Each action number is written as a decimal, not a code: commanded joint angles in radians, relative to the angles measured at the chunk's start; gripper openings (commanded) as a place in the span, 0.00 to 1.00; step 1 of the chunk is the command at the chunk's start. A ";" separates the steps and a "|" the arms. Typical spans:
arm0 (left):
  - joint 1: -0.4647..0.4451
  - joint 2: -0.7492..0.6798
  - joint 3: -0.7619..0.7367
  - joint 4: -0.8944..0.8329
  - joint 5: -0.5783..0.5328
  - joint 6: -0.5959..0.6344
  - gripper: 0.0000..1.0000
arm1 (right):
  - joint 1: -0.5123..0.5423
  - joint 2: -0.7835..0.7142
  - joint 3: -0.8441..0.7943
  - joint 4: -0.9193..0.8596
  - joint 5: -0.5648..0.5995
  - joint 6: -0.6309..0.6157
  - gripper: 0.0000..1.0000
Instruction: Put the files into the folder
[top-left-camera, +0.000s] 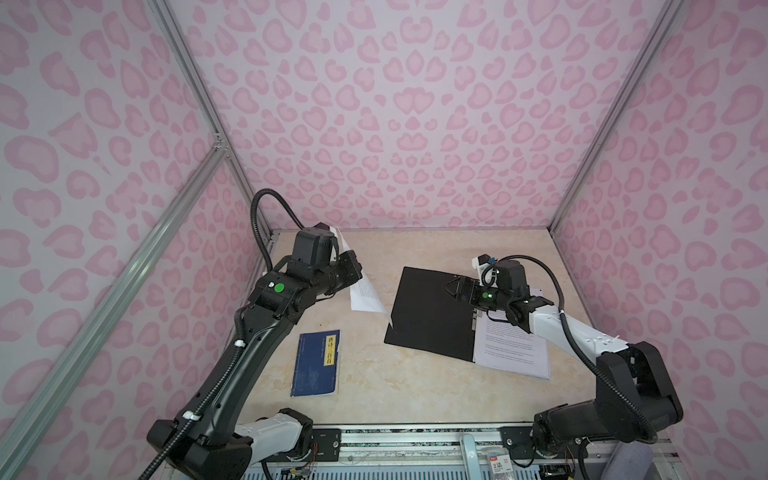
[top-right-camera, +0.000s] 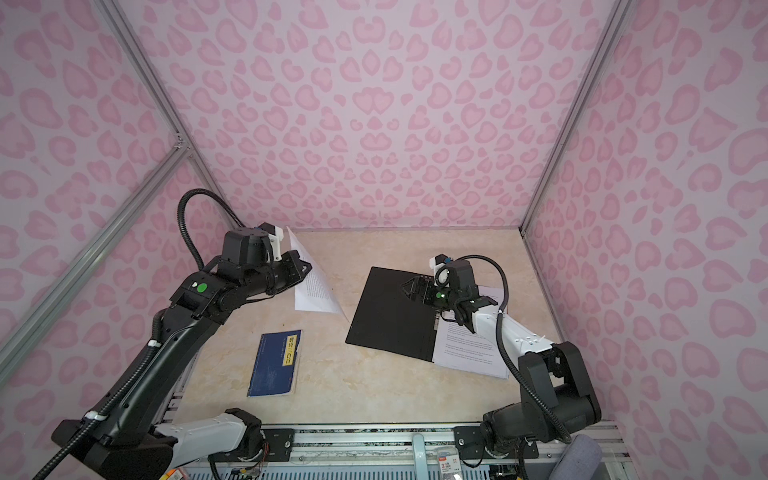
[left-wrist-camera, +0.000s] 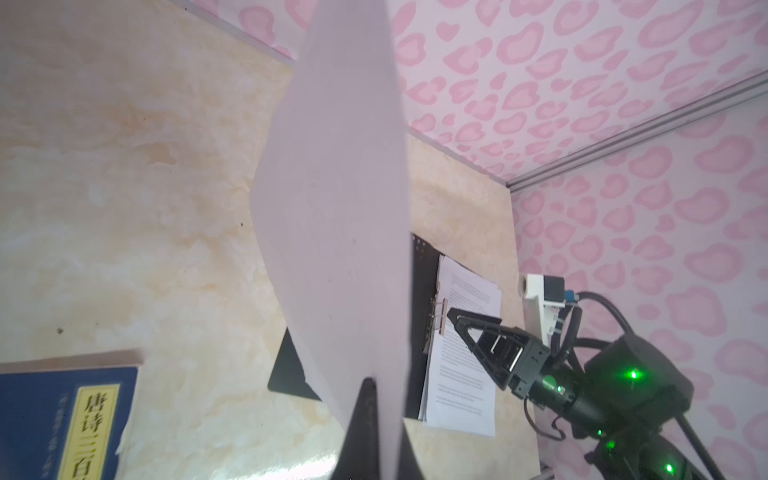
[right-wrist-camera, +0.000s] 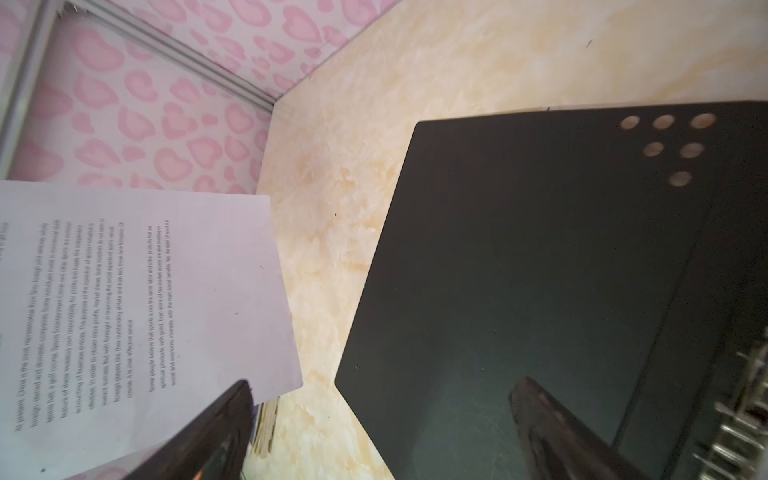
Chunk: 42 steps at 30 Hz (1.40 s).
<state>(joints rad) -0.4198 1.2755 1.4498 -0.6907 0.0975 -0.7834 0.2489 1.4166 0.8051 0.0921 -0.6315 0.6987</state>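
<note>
- Our left end effector (top-left-camera: 352, 269) pinches one printed sheet (top-left-camera: 365, 291), which is lifted on edge above the bench (top-left-camera: 415, 382), left of the folder (top-left-camera: 424, 316).
- The folder lies open, black inside up, right of the blue book (top-left-camera: 316, 361).
- More files (top-left-camera: 511, 349) lie stacked on its right half.
- Our right end effector (top-left-camera: 453, 289) hovers over the black left half, fingers spread wide.

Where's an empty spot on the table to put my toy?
Bare table lies along the front, between the blue book and the open folder. Another bare strip runs behind the folder, by the back wall. Crowded: the right, with folder, papers and right gripper; back left, left gripper holding a sheet.
</note>
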 joint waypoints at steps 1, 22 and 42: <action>0.001 0.097 0.053 0.219 -0.011 -0.106 0.03 | -0.040 -0.025 -0.026 0.132 -0.027 0.190 0.98; -0.054 0.411 0.053 0.687 0.112 -0.405 0.03 | 0.075 0.137 -0.062 0.786 0.093 0.878 0.92; -0.050 0.340 -0.189 0.837 0.145 -0.496 0.03 | 0.165 0.271 -0.119 0.995 0.213 0.994 0.69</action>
<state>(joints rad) -0.4694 1.6356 1.2778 0.0986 0.2386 -1.2625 0.4141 1.6775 0.6930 1.0191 -0.4442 1.6703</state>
